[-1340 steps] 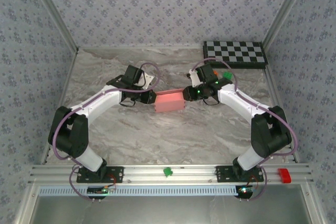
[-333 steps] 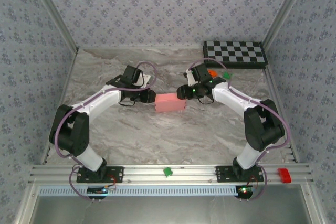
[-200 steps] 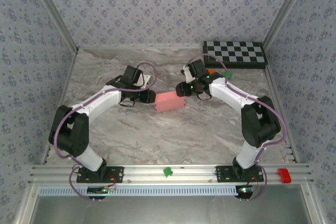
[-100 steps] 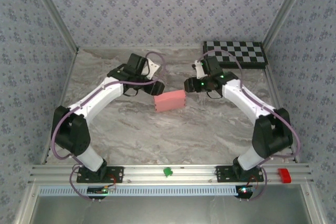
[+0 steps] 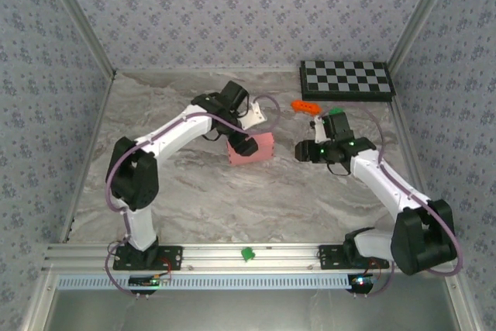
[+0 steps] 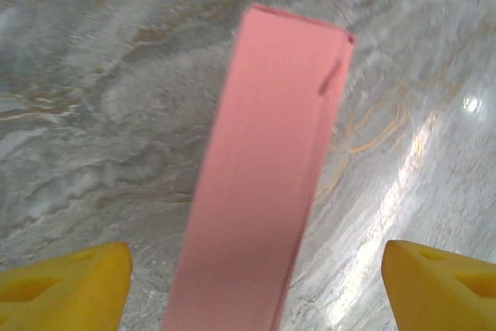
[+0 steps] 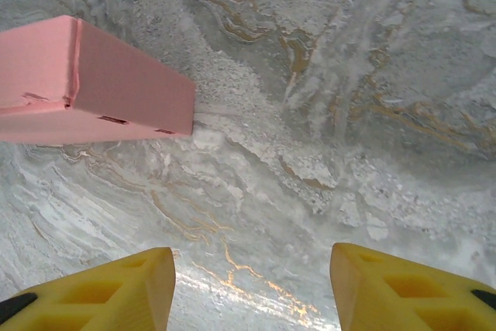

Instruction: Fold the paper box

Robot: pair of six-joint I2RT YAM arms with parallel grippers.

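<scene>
The paper box (image 5: pixel 264 147) is a closed salmon-pink flat rectangular box lying on the marble table. My left gripper (image 5: pixel 245 146) hangs over its left end, open. In the left wrist view the paper box (image 6: pixel 267 168) runs lengthwise between the wide-apart yellow fingertips (image 6: pixel 70 284) without touching either, and the left gripper (image 6: pixel 256 296) is open. My right gripper (image 5: pixel 301 149) sits to the right of the box, apart from it. In the right wrist view the right gripper (image 7: pixel 252 288) is open over bare marble, and the paper box (image 7: pixel 93 83) lies ahead at the upper left.
A small orange block (image 5: pixel 305 105) lies behind the right gripper. A checkerboard (image 5: pixel 346 80) sits at the back right corner. Patterned walls enclose the table on three sides. A green clip (image 5: pixel 248 253) sits on the front rail.
The left arm has swung right over the box and its jaws have opened wide. The right gripper has drawn back to the right, away from the box.
</scene>
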